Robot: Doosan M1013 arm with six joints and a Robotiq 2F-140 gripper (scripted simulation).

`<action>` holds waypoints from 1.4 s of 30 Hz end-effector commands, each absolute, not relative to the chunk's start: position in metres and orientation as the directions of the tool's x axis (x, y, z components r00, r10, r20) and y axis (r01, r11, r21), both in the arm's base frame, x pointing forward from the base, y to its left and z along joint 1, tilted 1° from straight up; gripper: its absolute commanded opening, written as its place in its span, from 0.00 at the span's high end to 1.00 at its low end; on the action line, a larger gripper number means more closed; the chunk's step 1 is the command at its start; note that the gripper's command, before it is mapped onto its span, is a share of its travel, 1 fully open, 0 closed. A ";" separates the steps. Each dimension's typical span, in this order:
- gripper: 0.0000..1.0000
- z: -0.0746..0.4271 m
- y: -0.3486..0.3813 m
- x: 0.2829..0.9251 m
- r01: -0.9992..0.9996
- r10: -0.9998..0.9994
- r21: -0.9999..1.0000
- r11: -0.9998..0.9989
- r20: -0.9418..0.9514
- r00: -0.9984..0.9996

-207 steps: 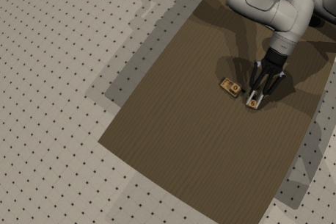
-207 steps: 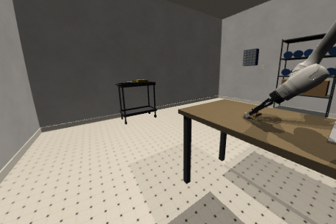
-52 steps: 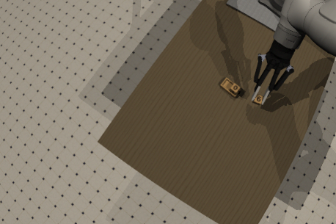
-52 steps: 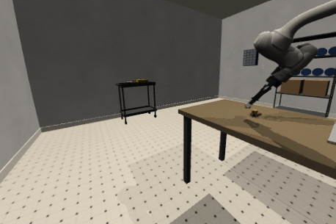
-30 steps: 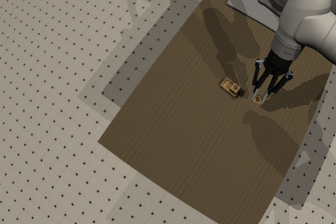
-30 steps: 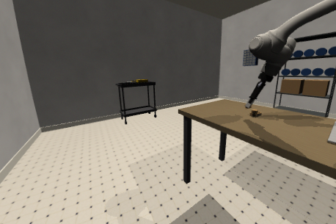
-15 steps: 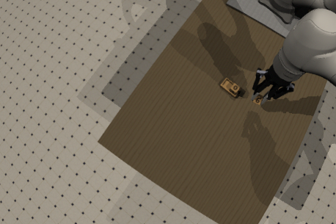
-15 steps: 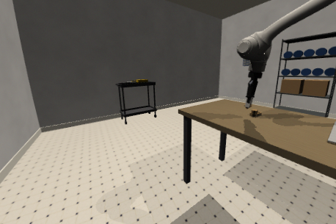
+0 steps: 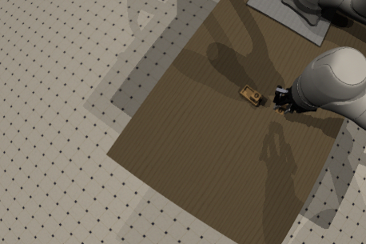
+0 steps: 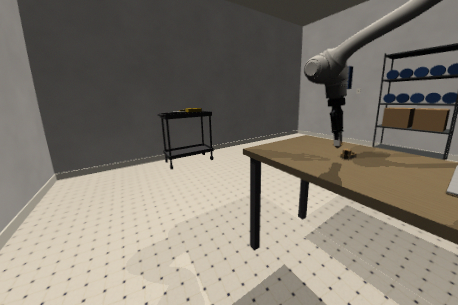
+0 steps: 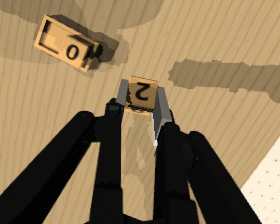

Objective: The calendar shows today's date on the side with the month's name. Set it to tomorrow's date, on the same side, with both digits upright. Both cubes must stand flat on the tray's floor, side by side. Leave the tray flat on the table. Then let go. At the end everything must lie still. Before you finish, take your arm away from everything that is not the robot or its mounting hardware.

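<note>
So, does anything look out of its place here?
Yes. One cube, showing a 2, is out of the tray and held in the gripper above the table. Only the cube showing 0 remains inside, beside a vacant slot.

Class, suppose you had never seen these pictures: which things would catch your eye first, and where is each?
First, the end effector in the middle of the wrist view, shut on a wooden cube that shows a 2. Next, the tray at upper left on the table, with a cube showing 0 in one end. In the exterior view, the big grey arm reaches down over the table.
</note>
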State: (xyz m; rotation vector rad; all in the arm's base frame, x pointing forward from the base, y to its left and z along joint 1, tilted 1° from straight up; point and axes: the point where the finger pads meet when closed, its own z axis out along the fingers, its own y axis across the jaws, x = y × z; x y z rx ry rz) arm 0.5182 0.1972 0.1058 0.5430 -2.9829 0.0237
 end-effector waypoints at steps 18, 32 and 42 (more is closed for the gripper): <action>0.84 0.104 0.200 0.526 -0.352 -0.317 0.004 0.936 0.446 -0.837; 0.84 0.101 0.202 0.531 -0.352 -0.272 0.004 0.936 0.641 -0.718; 0.84 0.099 0.204 0.535 -0.352 -0.255 0.003 0.936 0.697 -0.670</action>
